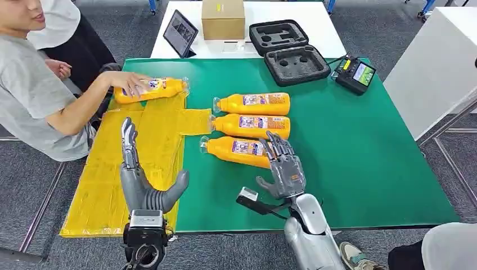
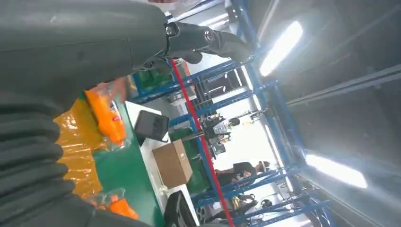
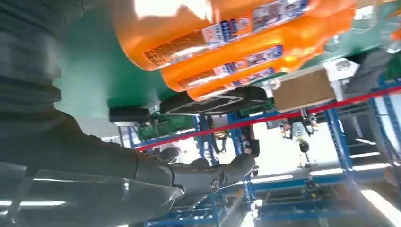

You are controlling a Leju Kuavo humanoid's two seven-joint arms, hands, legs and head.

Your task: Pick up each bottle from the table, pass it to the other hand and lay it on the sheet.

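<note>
Three orange bottles lie side by side on the green table: a far bottle [image 1: 254, 103], a middle bottle [image 1: 251, 125] and a near bottle [image 1: 236, 150]. My right hand [image 1: 284, 167] hovers open at the near bottle's base end, fingers spread over it, holding nothing. In the right wrist view the bottles [image 3: 227, 38] lie close beyond the hand. A fourth bottle [image 1: 151, 89] lies at the far edge of the yellow sheet [image 1: 135, 163] under a person's hand [image 1: 128, 83]. My left hand [image 1: 140, 177] stands open above the sheet, fingers upright. That bottle [image 2: 109, 118] appears in the left wrist view.
A person in grey sits at the table's left side, arm reaching over the sheet. Behind the green table [image 1: 365, 157] stand a tablet [image 1: 180, 34] and a cardboard box [image 1: 223, 18]; an open black foam case [image 1: 288, 50] and a small screen device [image 1: 355, 73] lie at its far edge.
</note>
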